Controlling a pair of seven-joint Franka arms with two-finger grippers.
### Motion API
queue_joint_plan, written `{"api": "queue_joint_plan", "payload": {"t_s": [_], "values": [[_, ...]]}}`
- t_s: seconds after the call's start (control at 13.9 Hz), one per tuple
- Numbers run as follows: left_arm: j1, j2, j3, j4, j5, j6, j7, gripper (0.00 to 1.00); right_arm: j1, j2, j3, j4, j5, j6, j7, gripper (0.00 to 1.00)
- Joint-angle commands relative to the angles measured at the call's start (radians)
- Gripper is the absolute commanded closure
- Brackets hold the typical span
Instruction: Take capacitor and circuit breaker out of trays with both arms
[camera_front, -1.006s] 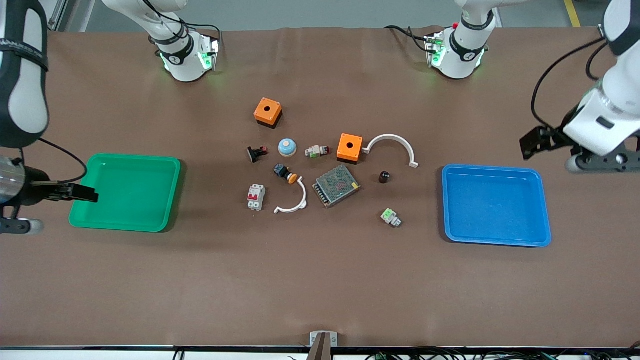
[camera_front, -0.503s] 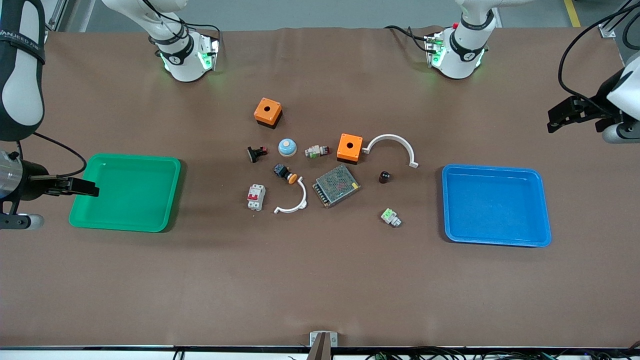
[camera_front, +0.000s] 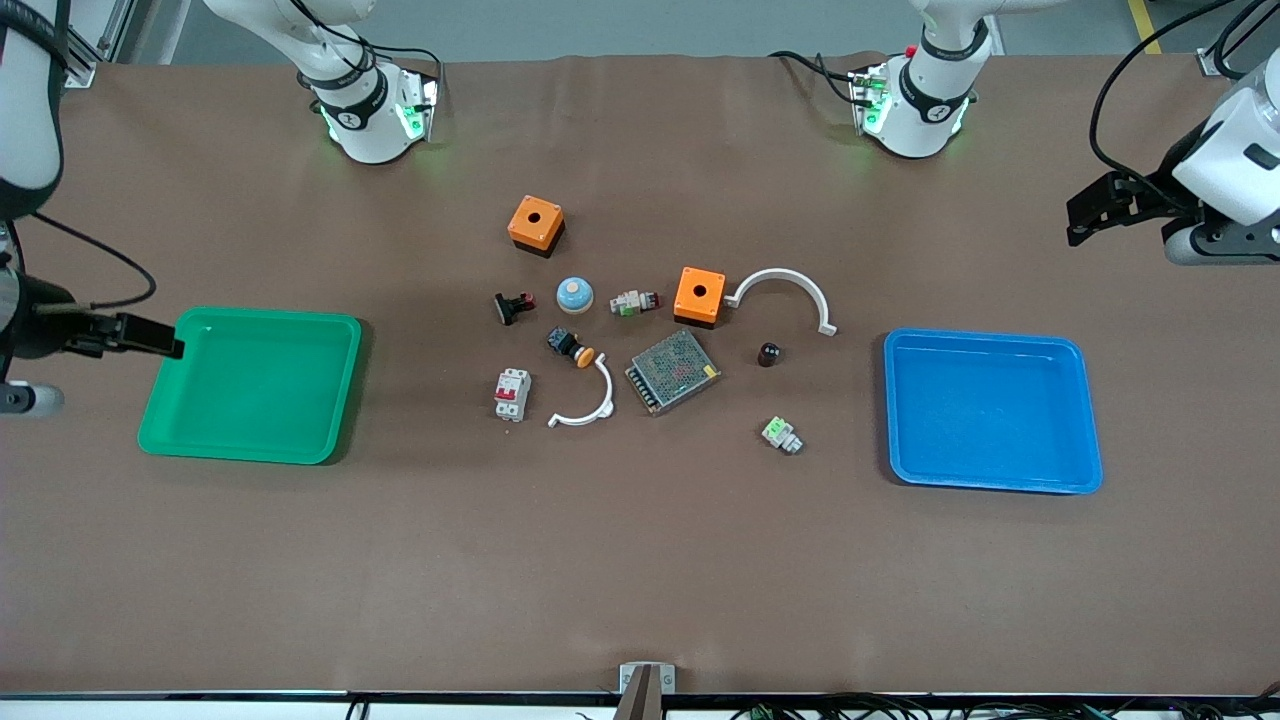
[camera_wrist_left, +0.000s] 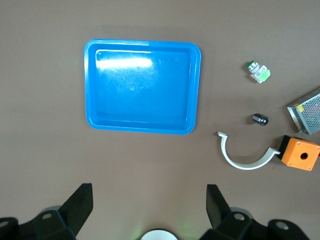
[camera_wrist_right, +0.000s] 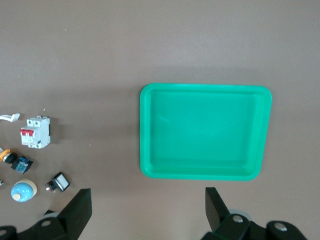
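The capacitor (camera_front: 769, 353), a tiny dark cylinder, stands on the brown table between the mesh box and the blue tray; the left wrist view shows the capacitor (camera_wrist_left: 260, 119) too. The breaker (camera_front: 512, 394), a white-grey block with red levers, lies at the cluster's edge toward the green tray, and the breaker (camera_wrist_right: 35, 132) shows in the right wrist view. My left gripper (camera_front: 1098, 206) hangs open and empty over bare table beside the blue tray (camera_wrist_left: 142, 46). My right gripper (camera_front: 145, 335) hangs open and empty at the green tray's (camera_wrist_right: 205, 89) outer edge.
The blue tray (camera_front: 990, 340) and green tray (camera_front: 250, 318) hold nothing. In the cluster lie two orange boxes (camera_front: 535, 222) (camera_front: 699, 295), two white arcs (camera_front: 785, 290) (camera_front: 590, 405), a mesh power supply (camera_front: 673, 371), a green-white connector (camera_front: 781, 434), a blue dome (camera_front: 575, 293) and an orange-capped push-button (camera_front: 572, 347).
Both grippers have drifted toward the robots' bases side of the table, staying open. The left hand also swung out and back a little. Nothing on the table moved.
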Motion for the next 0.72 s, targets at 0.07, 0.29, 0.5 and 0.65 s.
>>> {"api": "queue_joint_plan", "payload": {"t_s": [0.07, 0.29, 0.5, 0.65], "values": [[-0.007, -0.039, -0.013, -0.024, -0.02, 0.003, -0.028, 0.0, 0.002, -0.183, 0.008, -0.227, -0.006, 0.08, 0.009, 0.0], [-0.001, -0.039, -0.013, -0.004, -0.026, 0.003, -0.006, 0.0, 0.003, -0.246, 0.008, -0.268, -0.006, 0.071, 0.003, 0.0], [0.003, -0.039, -0.008, -0.004, -0.027, 0.003, 0.0, 0.0, 0.0, -0.314, 0.006, -0.305, -0.006, 0.066, -0.001, 0.0], [0.004, -0.039, -0.002, -0.001, -0.027, 0.003, 0.04, 0.0, -0.006, -0.335, 0.003, -0.307, -0.006, 0.047, -0.001, 0.0]]}}
